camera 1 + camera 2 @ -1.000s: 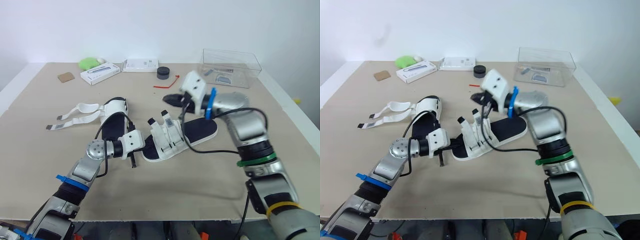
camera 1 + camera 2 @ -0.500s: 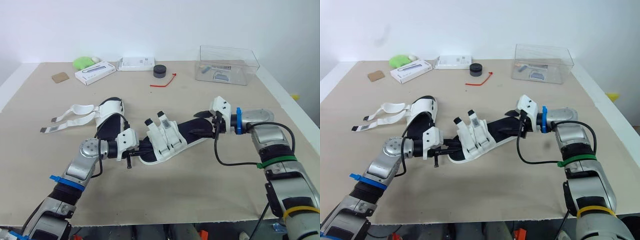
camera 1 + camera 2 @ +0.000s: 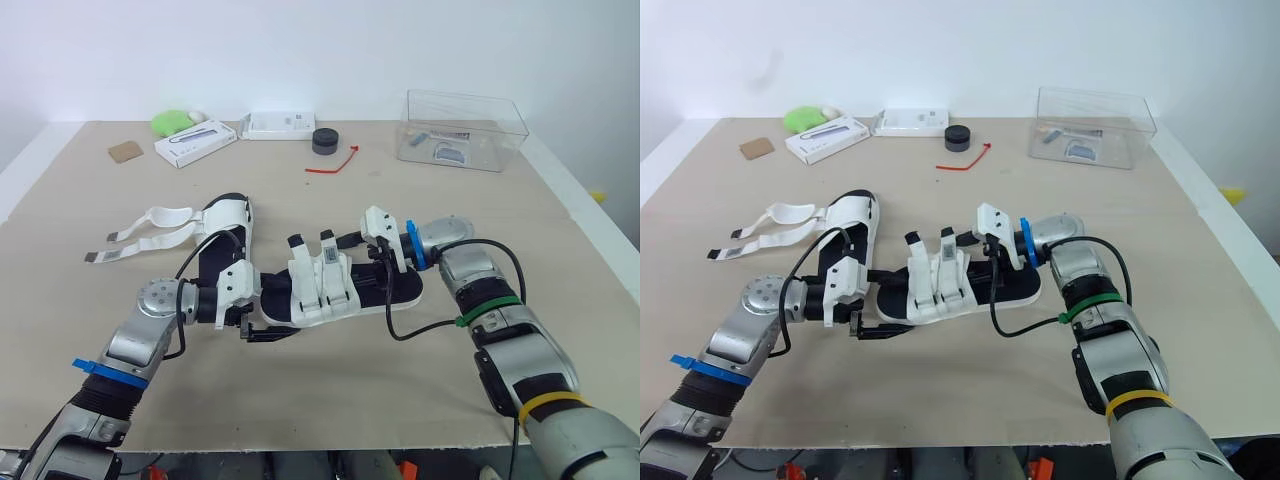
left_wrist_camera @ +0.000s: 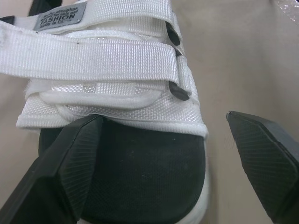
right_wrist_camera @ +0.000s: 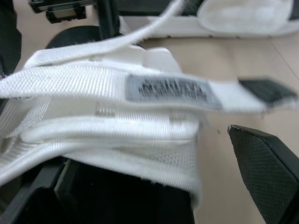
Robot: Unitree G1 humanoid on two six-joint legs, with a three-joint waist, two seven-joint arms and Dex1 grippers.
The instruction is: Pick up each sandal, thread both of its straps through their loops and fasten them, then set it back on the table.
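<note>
Lying flat on the surface [image 3: 330, 400], the centre sandal [image 3: 325, 285] sits between the two tools. Left tool [image 3: 268, 318]: released, its fingers [image 4: 70, 163] spread either side of the sole's end. Right tool [image 3: 362, 260]: released at the opposite end. The left wrist view adds two white straps [image 4: 93, 65] laid across the upper. The head views add a second sandal [image 3: 228, 215] with loose straps [image 3: 150, 222] trailing beside it.

A grey label [image 4: 60, 17] sewn on a white strap [image 4: 100, 63] of the sandal [image 3: 330, 290] at the table's centre reads "FASHION" in dark capitals. A smaller line above that word cannot be made out. The print on the white boxes [image 3: 197, 145] at eleven and twelve o'clock, along the far edge, is too small to read.
</note>
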